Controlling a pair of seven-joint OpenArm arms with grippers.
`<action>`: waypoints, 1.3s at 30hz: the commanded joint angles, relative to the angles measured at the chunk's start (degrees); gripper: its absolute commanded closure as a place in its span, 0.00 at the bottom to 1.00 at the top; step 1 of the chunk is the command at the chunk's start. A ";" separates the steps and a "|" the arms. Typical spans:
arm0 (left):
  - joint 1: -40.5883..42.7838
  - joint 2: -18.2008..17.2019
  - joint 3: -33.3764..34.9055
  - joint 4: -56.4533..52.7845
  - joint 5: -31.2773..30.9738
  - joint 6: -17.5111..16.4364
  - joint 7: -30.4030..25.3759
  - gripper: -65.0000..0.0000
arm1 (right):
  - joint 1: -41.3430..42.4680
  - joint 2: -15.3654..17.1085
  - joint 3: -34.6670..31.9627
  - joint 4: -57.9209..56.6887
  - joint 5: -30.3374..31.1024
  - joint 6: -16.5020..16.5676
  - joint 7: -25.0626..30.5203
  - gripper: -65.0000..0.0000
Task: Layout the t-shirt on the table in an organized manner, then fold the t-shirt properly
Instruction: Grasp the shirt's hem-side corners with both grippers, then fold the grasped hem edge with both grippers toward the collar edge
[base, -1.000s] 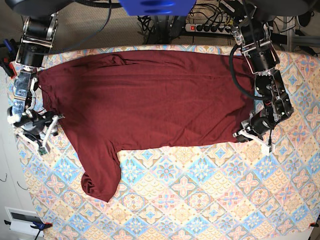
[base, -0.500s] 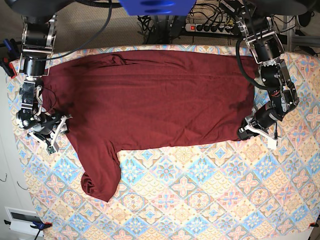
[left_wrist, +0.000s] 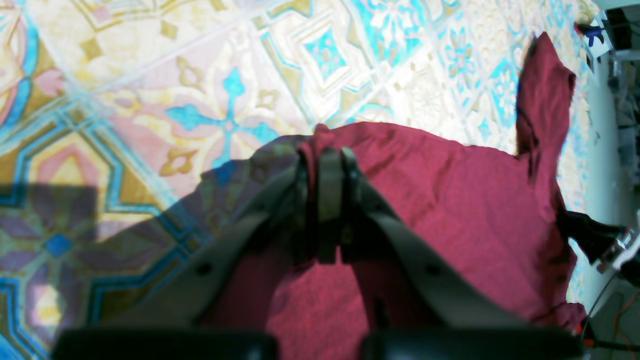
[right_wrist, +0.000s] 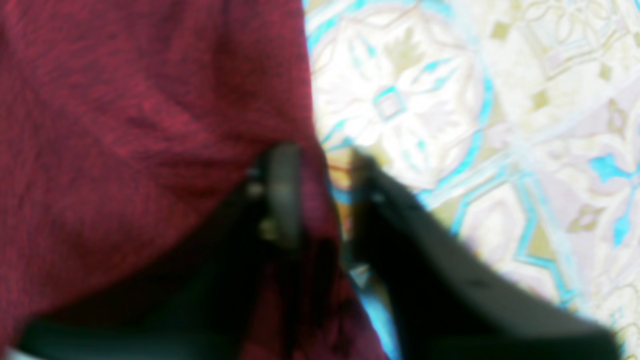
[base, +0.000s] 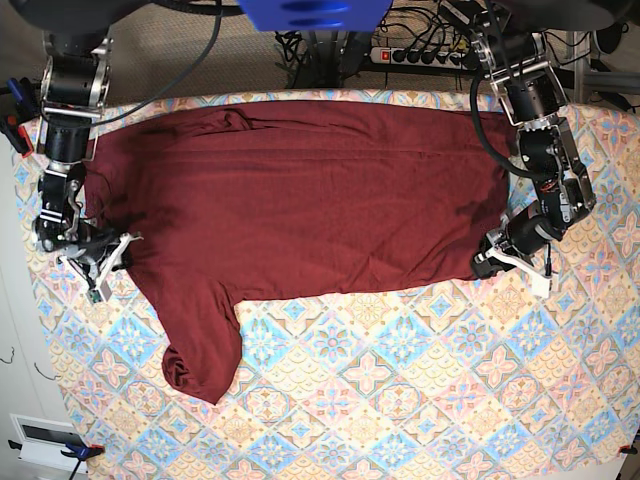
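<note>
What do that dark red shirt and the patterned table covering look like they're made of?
The t-shirt looks like soft, thin knit fabric, matte: it lies limp with shallow creases, and a fine heathered weave shows up close. The table covering seems to be a printed cloth or possibly vinyl; its flat tile pattern has little shine, so the frames leave that open.

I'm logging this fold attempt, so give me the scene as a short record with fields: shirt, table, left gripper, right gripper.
shirt: maroon t-shirt spread sideways, one sleeve crumpled toward the front
table: patterned table, bare in front of the shirt
left gripper: left gripper shut on a corner of the shirt's edge
right gripper: right gripper astride the shirt's edge, jaws slightly apart; view blurred
</note>
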 joint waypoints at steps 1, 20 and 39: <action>-1.20 -0.84 -0.19 1.01 -1.16 -0.28 -0.89 1.00 | 1.07 1.06 0.15 0.49 -0.48 -0.37 0.03 0.99; 6.72 -1.10 -0.28 16.57 -1.24 -0.36 -0.89 1.00 | -8.78 2.47 2.43 19.39 -0.30 -0.37 -0.32 1.00; 13.40 -3.30 -7.22 20.88 -6.69 -0.45 1.22 1.00 | -22.06 2.47 18.00 37.32 -0.30 6.00 -5.95 1.00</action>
